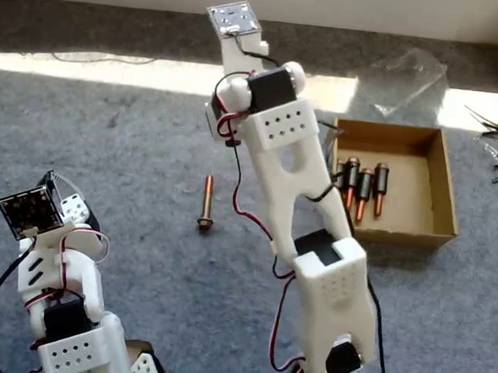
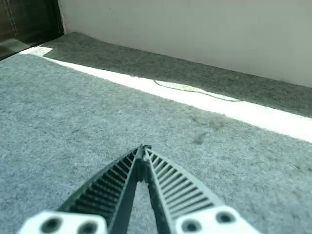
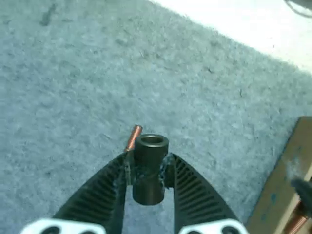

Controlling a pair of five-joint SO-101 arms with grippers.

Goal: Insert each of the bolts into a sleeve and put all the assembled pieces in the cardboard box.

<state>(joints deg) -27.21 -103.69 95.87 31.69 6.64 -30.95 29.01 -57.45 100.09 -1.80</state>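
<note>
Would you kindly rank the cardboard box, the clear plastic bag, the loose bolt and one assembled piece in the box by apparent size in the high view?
1. cardboard box
2. clear plastic bag
3. loose bolt and assembled piece: they look about equally long, too close to rank.

Strong daylight lays a white, washed-out band [image 1: 112, 70] across the far carpet [image 1: 133, 146]; the nearer carpet sits in soft, even shade. The band glares in the left wrist view too, and in the right wrist view a faint gleam rims the dark sleeve [image 3: 150, 168].
</note>
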